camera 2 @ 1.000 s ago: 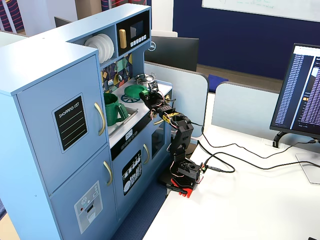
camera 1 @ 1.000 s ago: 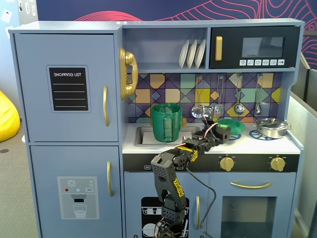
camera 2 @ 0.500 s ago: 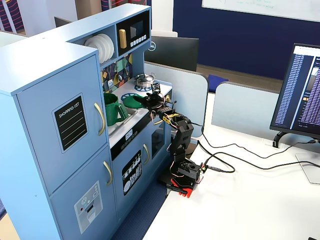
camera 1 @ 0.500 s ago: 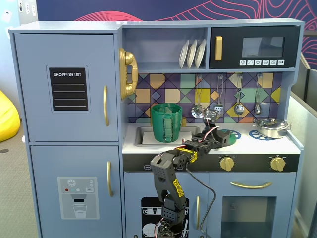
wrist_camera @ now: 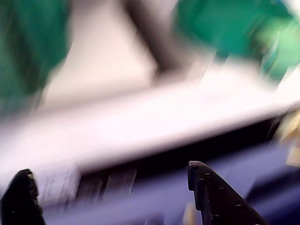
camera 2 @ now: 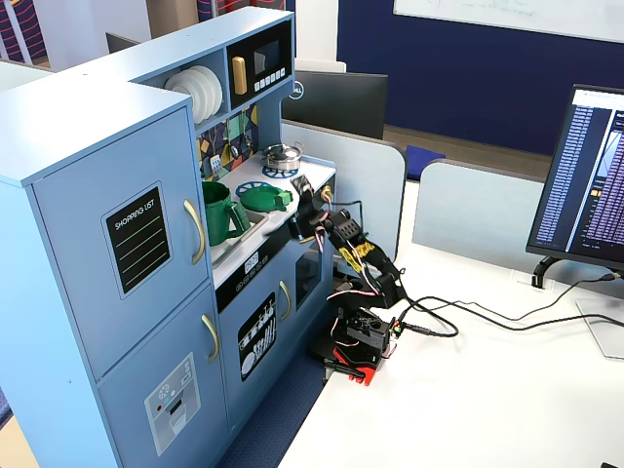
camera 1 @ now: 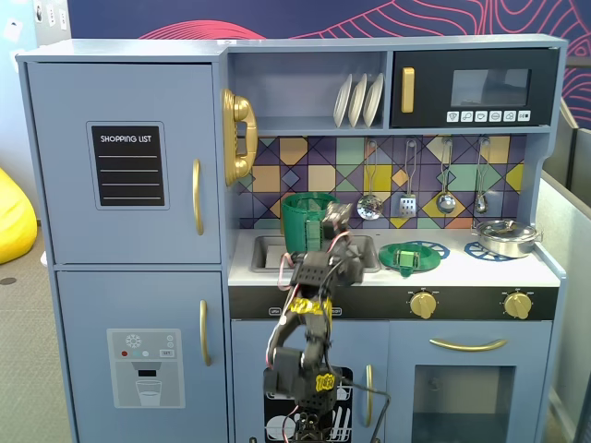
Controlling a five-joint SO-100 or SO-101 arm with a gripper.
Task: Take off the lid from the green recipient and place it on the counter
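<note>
Front fixed view, left to right. The green bucket (camera 1: 307, 221) stands at the left of the counter (camera 1: 457, 269), in the sink (camera 1: 268, 250), its mouth open with no lid on it. The gripper (camera 1: 334, 219) hangs in front of the counter's front edge just right of the bucket; in the blurred wrist view its two fingers (wrist_camera: 206, 190) stand apart with nothing between them, so it is open and empty. Further right the green lid (camera 1: 404, 256) lies flat on the counter, on the left burner ring (camera 1: 430, 248). A silver pot (camera 1: 505, 236) sits far right. By my reading the job is essentially done: lid off and set down. What is left, at most, is pulling the arm clear.
</note>
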